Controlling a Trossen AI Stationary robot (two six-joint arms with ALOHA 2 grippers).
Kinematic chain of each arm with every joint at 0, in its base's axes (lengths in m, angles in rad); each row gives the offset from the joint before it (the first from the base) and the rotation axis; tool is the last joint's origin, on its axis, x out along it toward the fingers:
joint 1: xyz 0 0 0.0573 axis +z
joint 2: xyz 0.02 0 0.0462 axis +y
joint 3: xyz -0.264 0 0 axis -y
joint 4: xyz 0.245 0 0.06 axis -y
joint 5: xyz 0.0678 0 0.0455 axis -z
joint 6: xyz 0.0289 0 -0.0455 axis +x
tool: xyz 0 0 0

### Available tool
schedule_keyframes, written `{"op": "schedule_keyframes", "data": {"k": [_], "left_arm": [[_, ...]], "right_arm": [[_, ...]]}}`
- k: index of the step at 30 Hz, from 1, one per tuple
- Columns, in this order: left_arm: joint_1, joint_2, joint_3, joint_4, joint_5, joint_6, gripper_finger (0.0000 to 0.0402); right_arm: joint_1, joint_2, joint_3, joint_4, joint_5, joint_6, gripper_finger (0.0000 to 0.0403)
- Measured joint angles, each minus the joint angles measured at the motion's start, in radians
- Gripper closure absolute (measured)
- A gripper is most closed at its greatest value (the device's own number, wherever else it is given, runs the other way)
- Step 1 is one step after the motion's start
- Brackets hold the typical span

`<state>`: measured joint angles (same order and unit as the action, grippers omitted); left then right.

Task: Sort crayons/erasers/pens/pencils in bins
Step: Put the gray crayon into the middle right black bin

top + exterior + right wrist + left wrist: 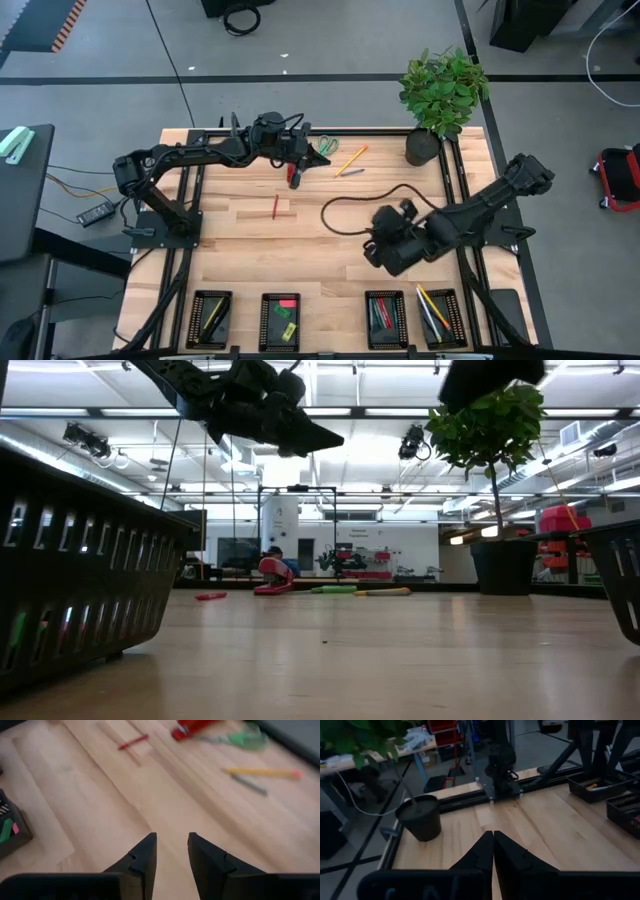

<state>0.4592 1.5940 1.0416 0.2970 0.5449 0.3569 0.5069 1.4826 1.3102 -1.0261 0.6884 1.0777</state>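
A red crayon lies flat mid-table. Near the far edge lie a yellow pencil and a grey pen. Four black bins stand along the near edge, holding sticks and erasers. My left gripper hangs shut above the far middle, holding nothing. My right gripper is open and empty, raised over the table's right half and slanting down toward the crayon.
A red bar-shaped tool and green-handled scissors lie under my left arm. A potted plant stands at the far right. A black cable loops across the middle. Bare wood lies between the crayon and the bins.
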Motion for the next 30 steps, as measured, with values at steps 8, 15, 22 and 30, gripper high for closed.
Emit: {"op": "schedule_keyframes", "data": {"k": [8,15,22,30], "left_arm": [[-0.008,-0.007,0.0,-0.103,-0.002,0.078,0.0383],[-0.007,-0.014,0.0,-0.144,-0.002,0.222,0.0387],[0.006,-0.01,0.0,-0.155,-0.002,0.259,0.0381],[0.055,-0.017,0.0,-0.213,-0.003,0.299,0.0382]], "right_arm": [[-0.194,0.001,-0.001,0.032,-0.064,-0.267,0.0285],[-0.449,0.059,-0.004,0.058,-0.281,-0.561,0.0285],[-0.68,0.156,-0.004,0.101,-0.417,-0.958,0.0285],[-0.919,0.2,-0.004,0.225,-0.554,-1.24,0.0285]]}}
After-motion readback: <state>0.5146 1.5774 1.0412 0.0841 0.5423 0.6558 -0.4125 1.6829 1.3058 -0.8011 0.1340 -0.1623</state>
